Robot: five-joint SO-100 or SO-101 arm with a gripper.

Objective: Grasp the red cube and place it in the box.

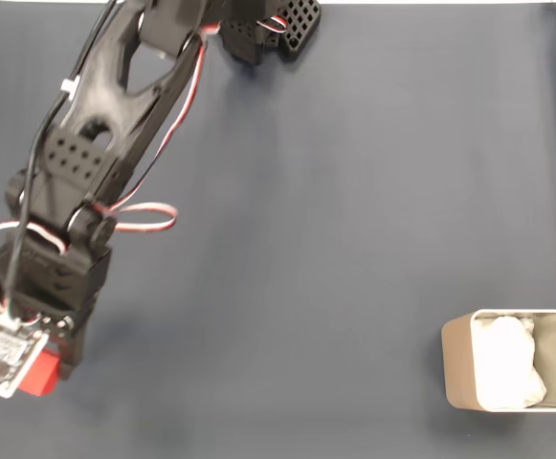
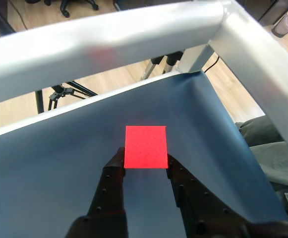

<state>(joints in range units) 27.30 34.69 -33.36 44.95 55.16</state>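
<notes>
In the wrist view we see the black two-finger end effector (image 2: 144, 157) pinching the small bright red matte cube (image 2: 145, 147) between its fingertips, above the dark blue cloth-covered worktop (image 2: 59, 163). In the fixed view the cube (image 1: 38, 375) sits lower left, well apart from the beige rounded box with white lining (image 1: 457, 368) at lower right.

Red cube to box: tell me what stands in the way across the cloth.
Nothing visible does. In the fixed view the red cube sits at the gripper at lower left, the box at lower right, with bare dark cloth between them. The wrist view shows the fingers flanking the cube.
</notes>
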